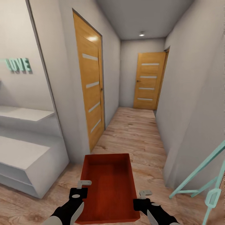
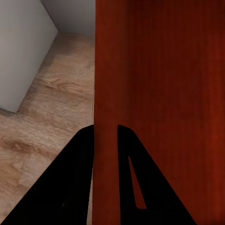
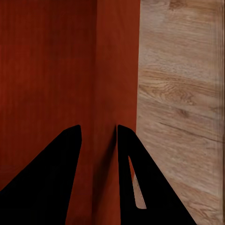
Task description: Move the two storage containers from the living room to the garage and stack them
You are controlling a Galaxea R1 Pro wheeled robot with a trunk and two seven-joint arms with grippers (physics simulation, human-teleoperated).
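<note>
Bin (image 1: 107,184) ahead, low centre, between left hand (image 1: 83,187) and right hand (image 1: 144,195). Corridor beyond: door (image 1: 91,93) left, door (image 1: 149,80) at far end. Shelves (image 1: 25,156) left. Rack (image 1: 206,181) right.

Turquoise frame (image 1: 200,175) cut off rightward

Home hallway: wooden doors (image 1: 92,84), plank floor (image 1: 131,134)

You can read 1 word here: "LOVE" (image 1: 19,65), in raised mint-green capital letters, fixed to the white wall (image 1: 22,90) at your left above the white shelves (image 1: 22,114). You'll find no other readable text, label, brand or number in the pictures
</note>
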